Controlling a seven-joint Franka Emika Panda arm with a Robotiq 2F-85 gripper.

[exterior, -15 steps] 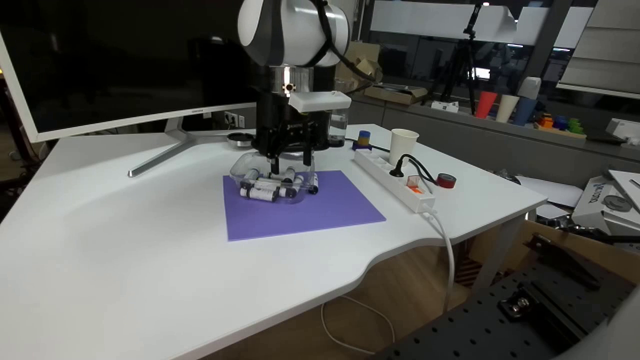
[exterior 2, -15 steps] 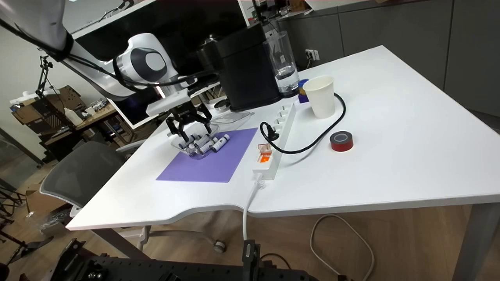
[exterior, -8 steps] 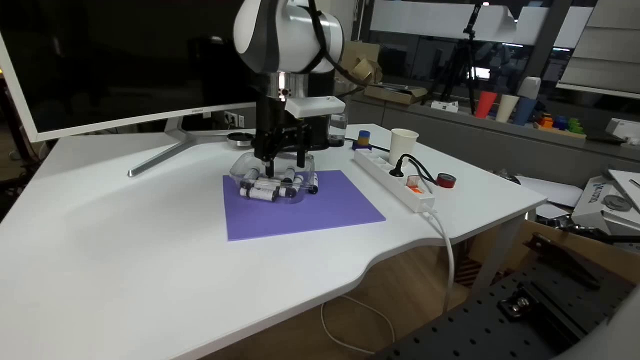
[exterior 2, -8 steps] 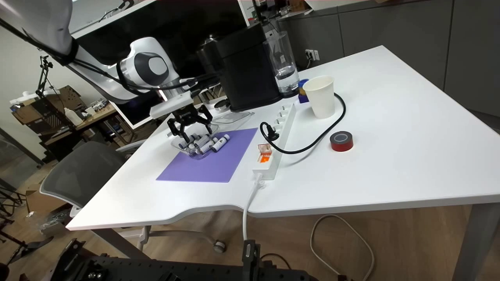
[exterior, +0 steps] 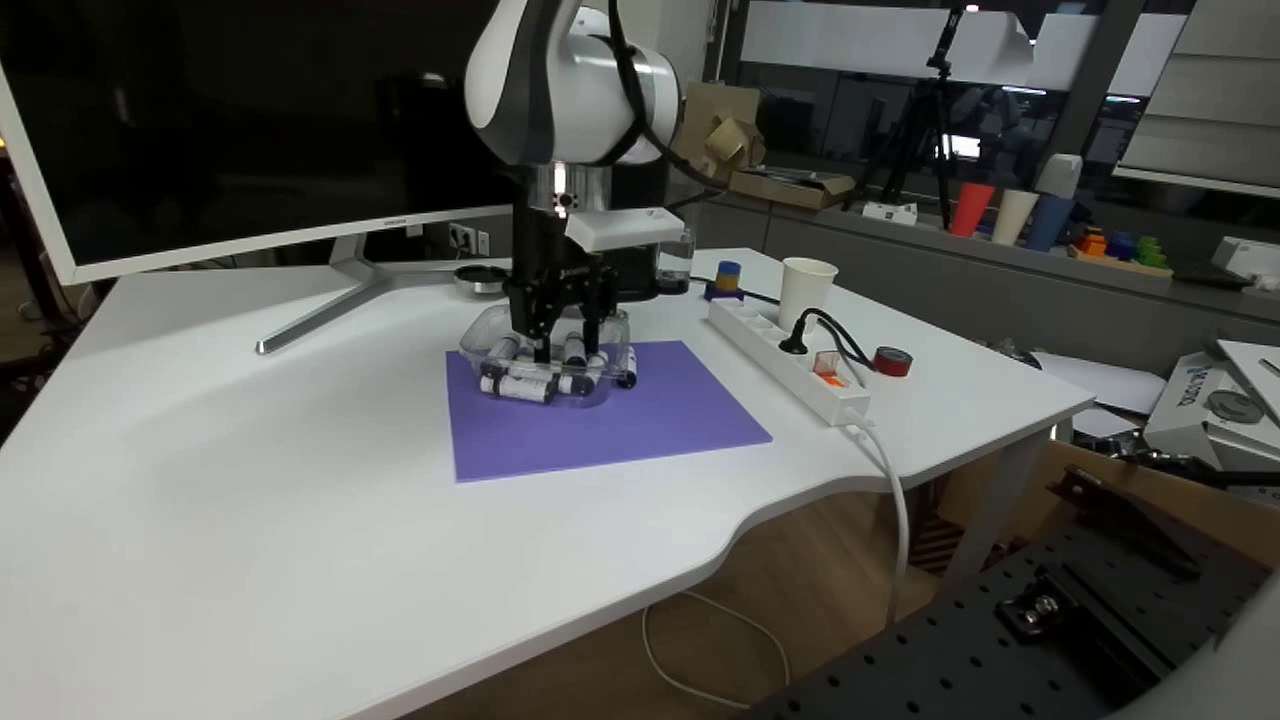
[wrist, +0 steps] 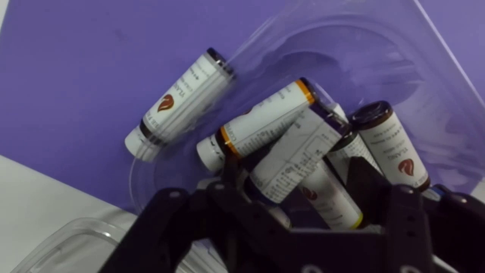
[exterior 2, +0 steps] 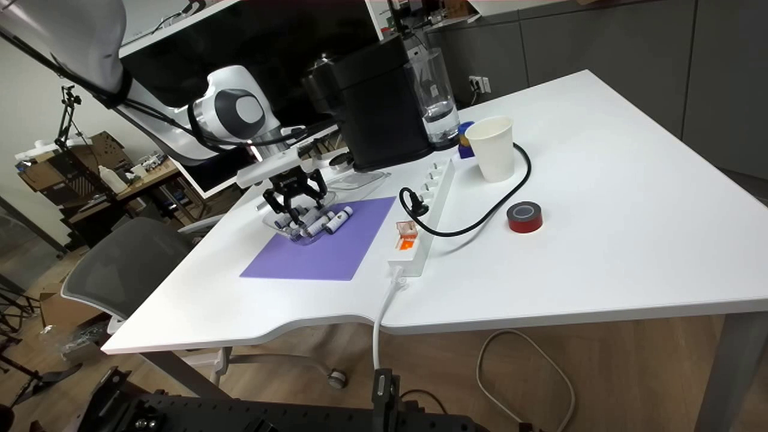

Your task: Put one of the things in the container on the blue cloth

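Observation:
Several small white-labelled dark bottles lie piled in a clear plastic container (wrist: 445,49), seen in both exterior views (exterior: 480,325) (exterior 2: 268,223). It rests partly on the violet-blue cloth (exterior: 650,430), which also shows in the other views (exterior 2: 312,261) (wrist: 68,76). My gripper (exterior: 566,352) (exterior 2: 309,215) points down into the container. In the wrist view its fingers (wrist: 297,167) stand apart among the bottles. A slanted bottle (wrist: 295,159) lies on top between them; no firm grip shows. Another bottle (wrist: 182,98) lies at the container's wall, seemingly outside it on the cloth (exterior 2: 339,220).
A clear lid or tray (wrist: 72,246) (exterior 2: 357,179) lies beside the container. A tall black box (exterior 2: 384,108) stands behind. A white power strip (exterior: 780,360), paper cup (exterior: 805,288) and red tape roll (exterior 2: 524,217) lie to the side. A monitor stand (exterior: 350,285) is at the back.
My gripper has moved down into the container, with a slight sideways shift. Its fingers have come somewhat closer together. The container and cloth have not moved.

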